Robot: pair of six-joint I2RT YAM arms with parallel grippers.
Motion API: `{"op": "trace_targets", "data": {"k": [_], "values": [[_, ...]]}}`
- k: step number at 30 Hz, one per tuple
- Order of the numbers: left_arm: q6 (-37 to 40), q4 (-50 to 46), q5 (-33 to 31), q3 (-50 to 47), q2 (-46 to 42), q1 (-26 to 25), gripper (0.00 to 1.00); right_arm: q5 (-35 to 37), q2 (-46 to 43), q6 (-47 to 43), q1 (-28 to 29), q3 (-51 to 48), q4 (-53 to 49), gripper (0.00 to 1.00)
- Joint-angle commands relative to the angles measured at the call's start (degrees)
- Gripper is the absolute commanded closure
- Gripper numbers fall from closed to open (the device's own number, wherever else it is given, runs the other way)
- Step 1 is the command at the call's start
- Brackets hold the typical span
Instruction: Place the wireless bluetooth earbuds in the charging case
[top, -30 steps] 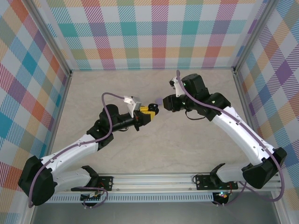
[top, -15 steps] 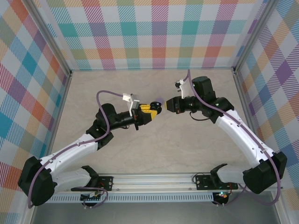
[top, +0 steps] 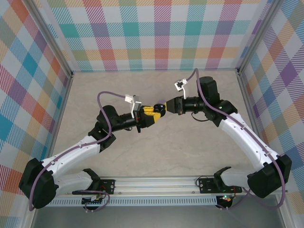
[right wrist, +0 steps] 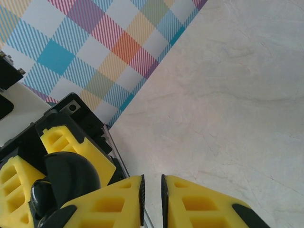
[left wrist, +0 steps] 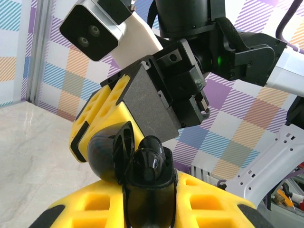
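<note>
Your left claw is gripping the black charging case between its yellow fingers, and the lid is hanging open to one side. Something glossy and black is sitting in the well of the case. Whether it is one of the earbuds, you cannot tell.

Your right claw is pointing at the case from the right, its jaws drawn almost together with a thin slit between them. Nothing is showing in that slit, so treat the claw as closed and probably empty.

In the overhead view a small lilac speck is peeking out just beyond where the two claws are meeting. It may be a lilac earbud or a case, but it is too small to say. Both claws seem to be working above the pale worktop, near its middle.

Crowding is what is threatening you here. The right claw is sitting very near the open lid, so a push forward could be bending the hinge or twisting the case out of a grip that is only pinching its lower half. Anything loose in the well would then be tumbling to the worktop.
</note>
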Motion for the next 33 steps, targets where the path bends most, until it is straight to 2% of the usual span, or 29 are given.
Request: {"op": "trace_targets", "data": {"k": [1,11,14,16,24,29,33], "values": [[-0.7,2.2,0.6,0.9,0.5,-0.5,0.96,-4.1,-2.3,0.6,-0.2,-0.5,4.2,0.80],[-1.0,1.6,0.0,1.1,1.9,-0.6,0.96,-5.2,-3.9,-0.1,-0.2,-0.8,4.3,0.79],[-0.9,0.9,-0.8,1.2,1.9,-0.5,0.96,-3.2,-3.8,-0.8,-0.2,-0.4,2.6,0.79],[-0.6,-0.3,-1.9,1.3,1.8,-0.6,0.96,0.3,-3.6,-1.7,-0.2,0.3,-0.1,0.78],[0.7,-14.5,-12.2,5.2,3.3,-0.4,0.97,23.8,-3.4,-3.6,-0.2,2.4,-12.2,0.78],[-3.6,-22.2,-19.9,8.3,7.4,0.6,0.94,28.4,-3.8,-3.4,-0.2,1.3,-14.3,0.77],[-6.6,-26.4,-20.7,11.0,12.0,1.9,0.95,28.6,-4.1,-3.5,-0.2,0.6,-14.9,0.76]]}}
